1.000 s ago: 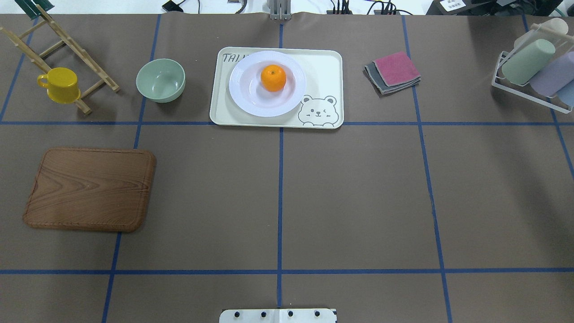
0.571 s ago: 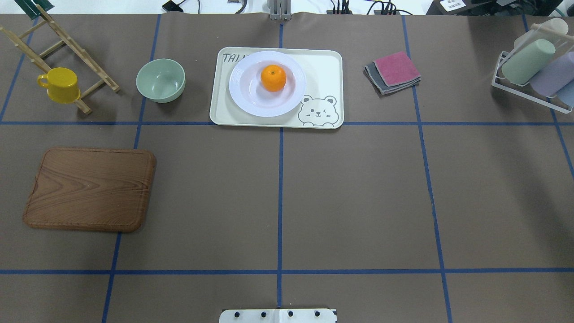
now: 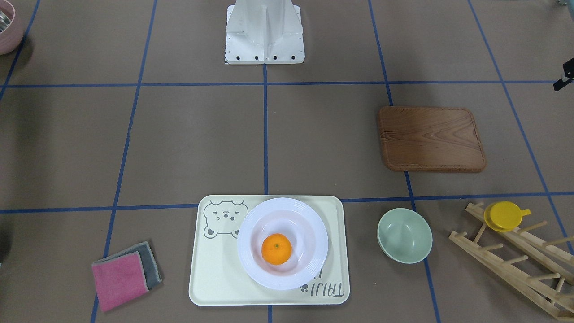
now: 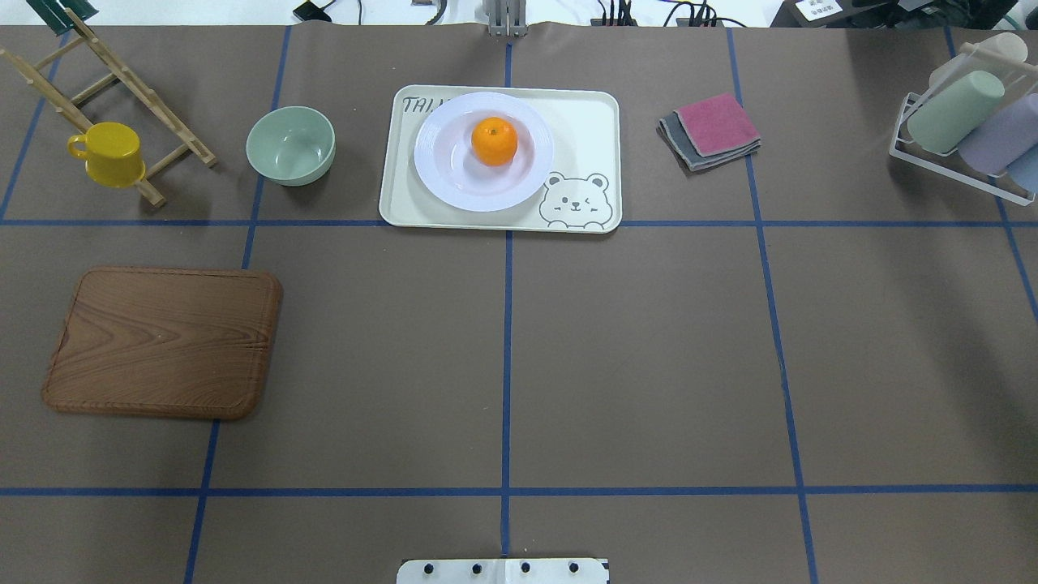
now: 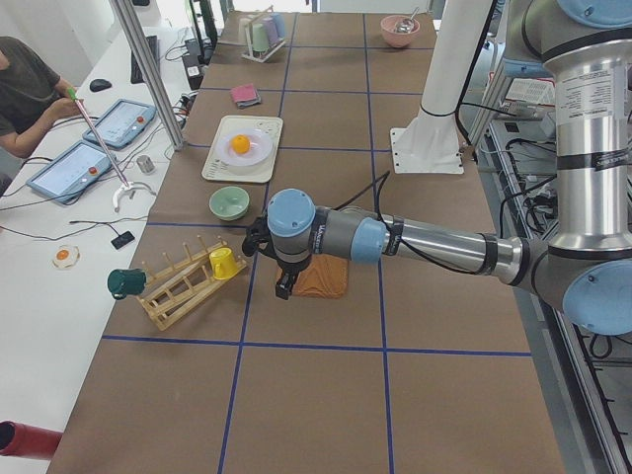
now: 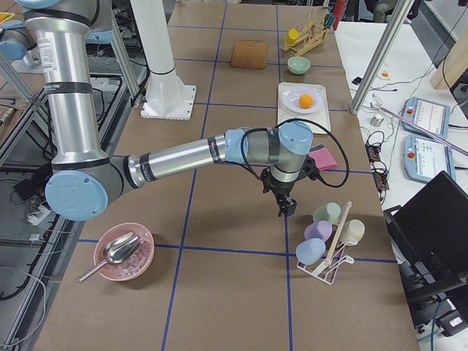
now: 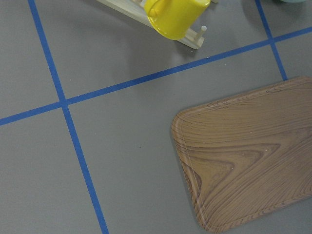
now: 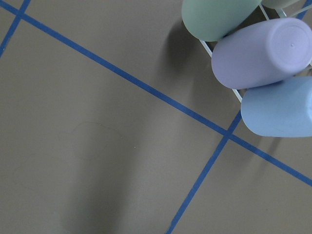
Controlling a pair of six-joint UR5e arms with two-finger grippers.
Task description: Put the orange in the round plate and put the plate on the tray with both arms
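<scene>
The orange (image 4: 494, 140) rests in the sunken centre of the white round plate (image 4: 434, 174), which stands on the cream bear tray (image 4: 588, 122) at the far middle of the table. The front-facing view shows the same: orange (image 3: 276, 249), plate (image 3: 251, 264), tray (image 3: 210, 278). Both arms are stretched out over the table. The left gripper (image 5: 284, 287) hangs over the near edge of the wooden board. Beside the cup rack, the right gripper (image 6: 287, 208) hovers above the table. I cannot tell whether either is open or shut; neither wrist view shows fingers.
A brown wooden board (image 4: 162, 342) lies at the left. A pale-green bowl (image 4: 290, 144) and a yellow cup (image 4: 109, 152) on a wooden rack (image 4: 154, 93) stand far left. Folded cloths (image 4: 709, 130) and a rack of pastel cups (image 4: 965, 122) are at the right. A person (image 5: 25, 84) sits beside the table.
</scene>
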